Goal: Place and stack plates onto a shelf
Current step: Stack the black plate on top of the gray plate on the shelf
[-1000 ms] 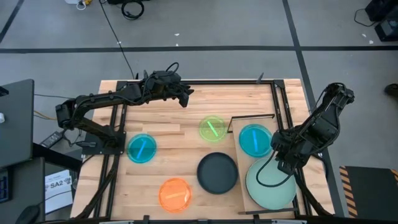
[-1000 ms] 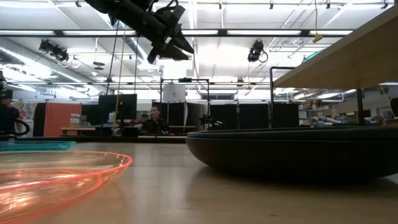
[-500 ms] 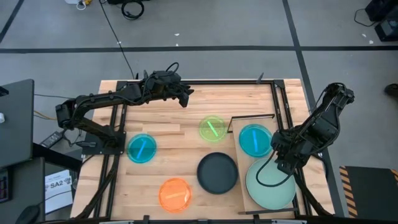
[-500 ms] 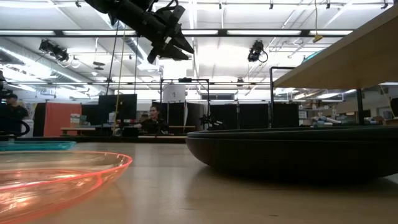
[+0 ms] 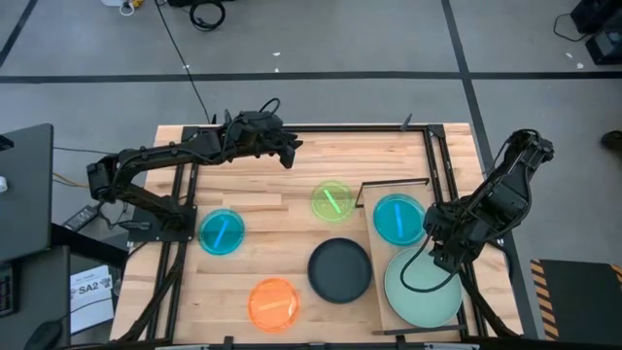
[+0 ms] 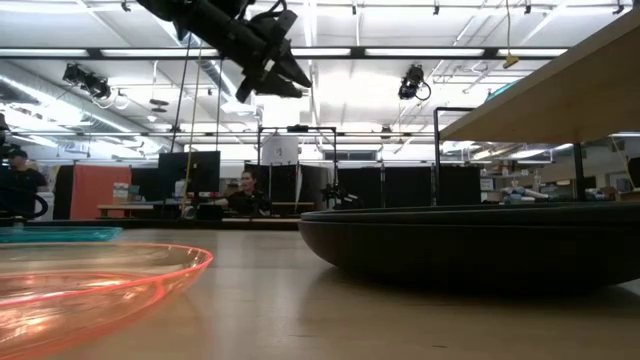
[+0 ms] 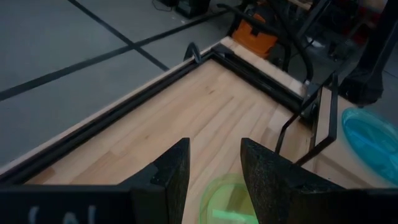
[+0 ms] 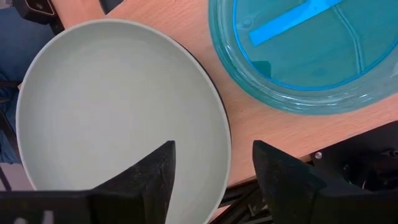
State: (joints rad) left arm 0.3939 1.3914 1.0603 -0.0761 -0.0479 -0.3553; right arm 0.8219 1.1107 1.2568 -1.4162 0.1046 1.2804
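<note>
The shelf (image 5: 378, 292) is a light board at the table's right. On it lie a cyan plate (image 5: 398, 219) and a pale mint plate (image 5: 420, 289) that rests on a black plate, whose rim (image 8: 225, 134) shows beneath it. My right gripper (image 8: 214, 180) hangs open over the mint plate's far right rim, one finger above the plate and one beyond it. On the tabletop lie a lime plate (image 5: 332, 201), a black plate (image 5: 340, 269), an orange plate (image 5: 273, 302) and a second cyan plate (image 5: 222, 231). My left gripper (image 7: 214, 168) is open, raised over the table's far middle.
A black metal frame (image 5: 394, 182) stands at the shelf's far end, and dark rails (image 5: 350, 129) run along the table's far edge. In the low view the black plate (image 6: 470, 245) fills the right and the orange plate (image 6: 90, 275) the near left. People sit in the room behind.
</note>
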